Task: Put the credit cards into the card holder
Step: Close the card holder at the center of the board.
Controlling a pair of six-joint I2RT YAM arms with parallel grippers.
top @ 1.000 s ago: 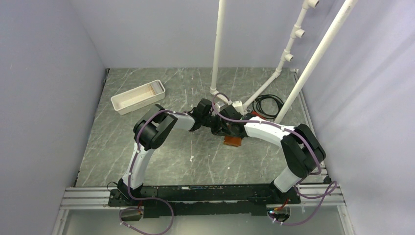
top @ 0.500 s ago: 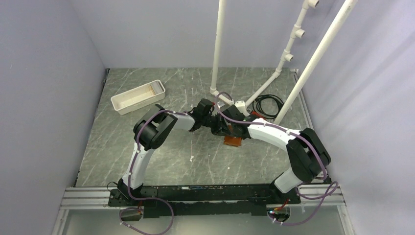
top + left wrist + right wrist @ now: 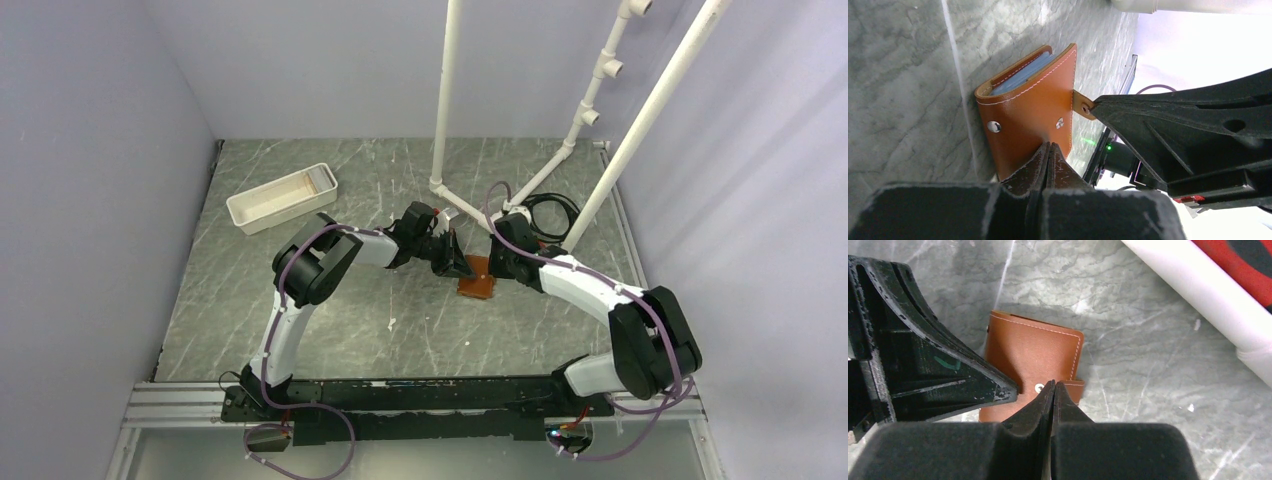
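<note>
The card holder [image 3: 477,286] lies folded shut on the grey marbled bench [image 3: 330,310], a little right of centre in the top view, between the two arms' ends. In the left wrist view its brown leather cover [image 3: 1028,115] fills the middle of the frame. The cover has white stitching along its edges and two metal snaps on its face. The credit cards [image 3: 1020,75] show as a pale blue stack edge-on between the two leather flaps, at the upper open side of the case. How many there are cannot be counted. A short strap tab [image 3: 1082,104] juts from the holder's right edge in that view.

The left tool [image 3: 1048,150] is narrow, its two fingers pressed together with nothing between them. Their joined tip is at the lower edge of the cover. Whether it bears down on the leather I cannot tell.

The right tool [image 3: 1053,387] is closed tight on the holder's strap tab. In the right wrist view its tip sits at the lower centre of the frame, just beside the snap of the strap tab, with the holder [image 3: 1033,352] above it. The black body of the left tool fills the left of that frame, its point reaching the cover near the same snap.

In the top view a white tray [image 3: 281,197] stands well apart at the upper left of the bench. White pipes [image 3: 445,90] rise from the far middle, and a black cable coil [image 3: 550,212] lies at the right, beyond the right arm.
</note>
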